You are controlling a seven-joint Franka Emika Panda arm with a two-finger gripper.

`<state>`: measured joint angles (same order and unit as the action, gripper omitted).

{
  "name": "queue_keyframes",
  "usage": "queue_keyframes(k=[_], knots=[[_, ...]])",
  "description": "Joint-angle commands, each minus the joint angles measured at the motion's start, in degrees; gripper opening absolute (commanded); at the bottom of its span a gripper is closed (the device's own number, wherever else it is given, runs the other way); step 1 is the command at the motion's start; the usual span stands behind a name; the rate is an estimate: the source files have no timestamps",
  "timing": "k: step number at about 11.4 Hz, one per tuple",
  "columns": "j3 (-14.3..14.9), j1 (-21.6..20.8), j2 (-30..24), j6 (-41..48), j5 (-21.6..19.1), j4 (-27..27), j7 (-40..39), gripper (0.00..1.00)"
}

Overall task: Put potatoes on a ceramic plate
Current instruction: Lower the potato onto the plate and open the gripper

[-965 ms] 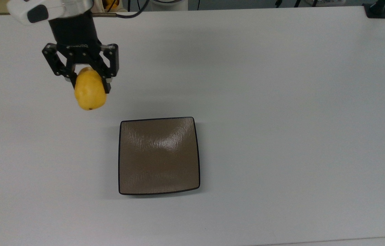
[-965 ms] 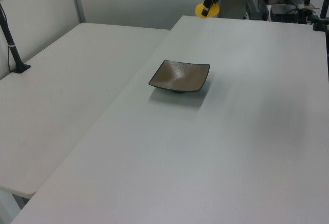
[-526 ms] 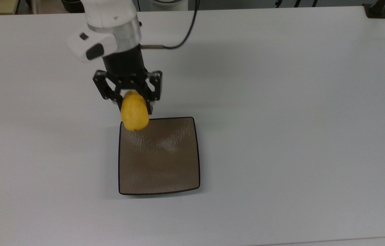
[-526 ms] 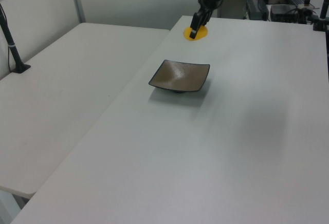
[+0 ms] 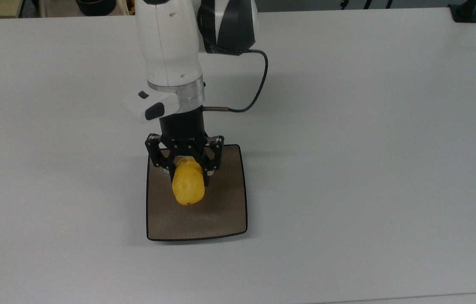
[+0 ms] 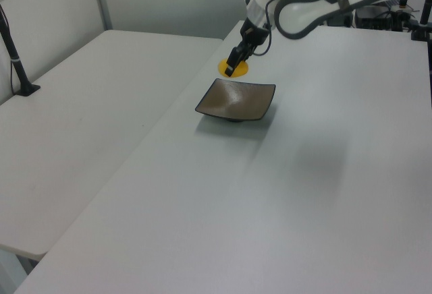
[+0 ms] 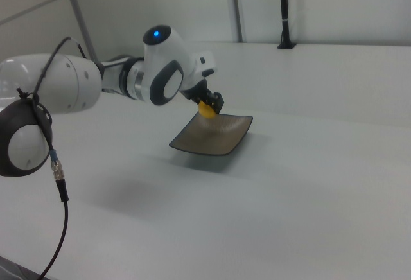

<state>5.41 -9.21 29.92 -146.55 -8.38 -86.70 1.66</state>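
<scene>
- Tool (image 5: pixel 188 177) clamped on yellow potato (image 5: pixel 188 187), fingers either side.
- Potato held above ceramic plate (image 5: pixel 216 215), toward plate's 11 o'clock in the top view.
- Plate rests on white counter (image 5: pixel 368 147).

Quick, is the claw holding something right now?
Claw: closed on the yellow potato, holding it above the brown plate.
</scene>
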Motion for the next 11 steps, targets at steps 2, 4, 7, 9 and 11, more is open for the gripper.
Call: queue_keyframes(k=[2,4,7,9,11], knots=[[0.66,-1.69,2.51,-11.82,-0.15,-5.84,0.54,0.26],[0.74,-1.87,3.39,-11.83,-0.14,-5.76,0.54,0.29],[0.66,-1.87,3.39,-11.39,-0.14,-7.33,0.62,0.62],[0.66,-1.96,3.39,-11.39,-0.14,-7.87,0.89,1.00],[0.74,-1.87,2.95,-11.21,-0.23,-7.78,1.06,1.00]])
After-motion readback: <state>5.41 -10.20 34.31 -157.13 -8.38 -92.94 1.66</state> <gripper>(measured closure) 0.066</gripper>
